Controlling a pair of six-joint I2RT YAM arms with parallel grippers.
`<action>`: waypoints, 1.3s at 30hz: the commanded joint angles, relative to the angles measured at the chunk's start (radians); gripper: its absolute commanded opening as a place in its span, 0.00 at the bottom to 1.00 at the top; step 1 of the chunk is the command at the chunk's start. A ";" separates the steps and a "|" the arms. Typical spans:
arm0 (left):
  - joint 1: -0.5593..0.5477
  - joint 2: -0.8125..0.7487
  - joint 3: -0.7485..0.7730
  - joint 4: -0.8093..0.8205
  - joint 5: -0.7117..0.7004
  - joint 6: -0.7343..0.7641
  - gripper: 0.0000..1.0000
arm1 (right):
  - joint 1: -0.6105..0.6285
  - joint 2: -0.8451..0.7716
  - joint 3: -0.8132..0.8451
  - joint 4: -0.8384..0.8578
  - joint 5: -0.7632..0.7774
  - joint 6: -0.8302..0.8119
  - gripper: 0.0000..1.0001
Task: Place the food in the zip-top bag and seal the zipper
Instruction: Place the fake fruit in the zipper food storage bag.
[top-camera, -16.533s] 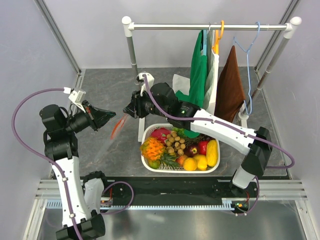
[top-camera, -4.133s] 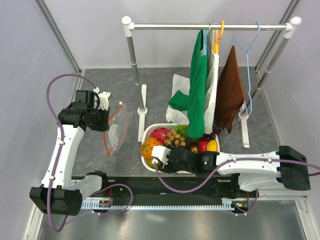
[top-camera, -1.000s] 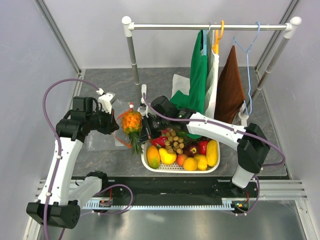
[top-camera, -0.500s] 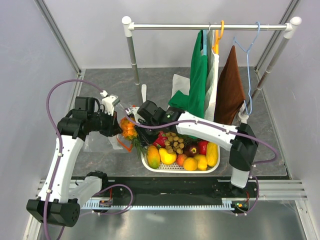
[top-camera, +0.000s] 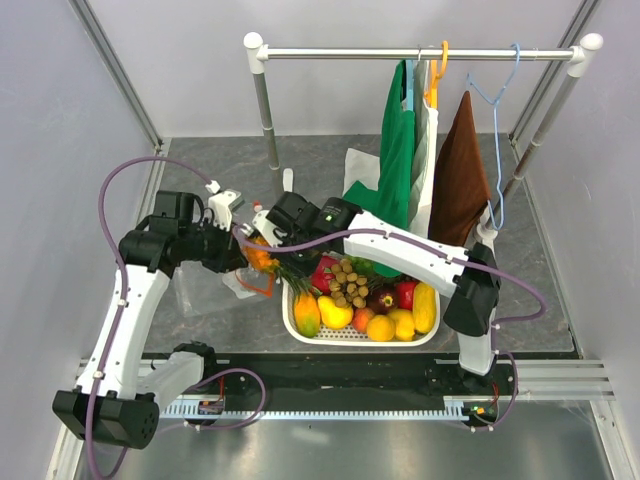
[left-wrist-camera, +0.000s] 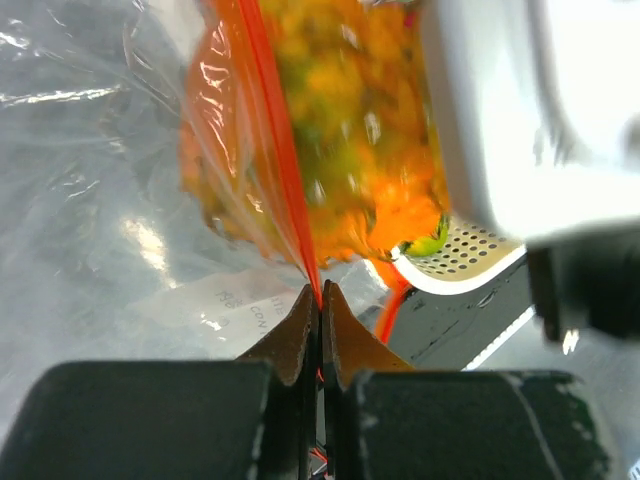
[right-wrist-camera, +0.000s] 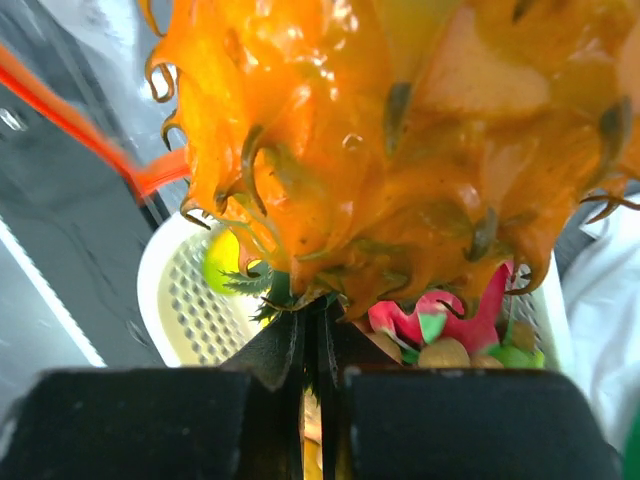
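Pineapple (right-wrist-camera: 400, 150) at mouth of zip-top bag (left-wrist-camera: 90, 200), pinched by right hand (right-wrist-camera: 312, 320); left hand (left-wrist-camera: 320, 300) pinches the zipper (left-wrist-camera: 275, 140).

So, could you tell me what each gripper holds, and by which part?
Left gripper pinches the zipper strip; right gripper pinches the pineapple at its edge near the crown.

Orange pineapple (right-wrist-camera: 380, 150), clear bag (left-wrist-camera: 80, 200) with orange-red zipper (left-wrist-camera: 274, 140), white perforated basket (right-wrist-camera: 180, 300)
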 joint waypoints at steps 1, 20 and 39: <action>-0.005 0.013 0.061 -0.004 0.057 -0.015 0.02 | 0.026 -0.008 0.007 -0.058 0.077 -0.126 0.00; -0.012 0.041 0.072 -0.021 0.172 -0.006 0.02 | 0.081 -0.157 -0.114 0.155 0.226 -0.293 0.32; -0.011 0.064 0.200 -0.014 0.198 -0.086 0.02 | -0.113 -0.363 -0.226 0.356 -0.122 -0.002 0.74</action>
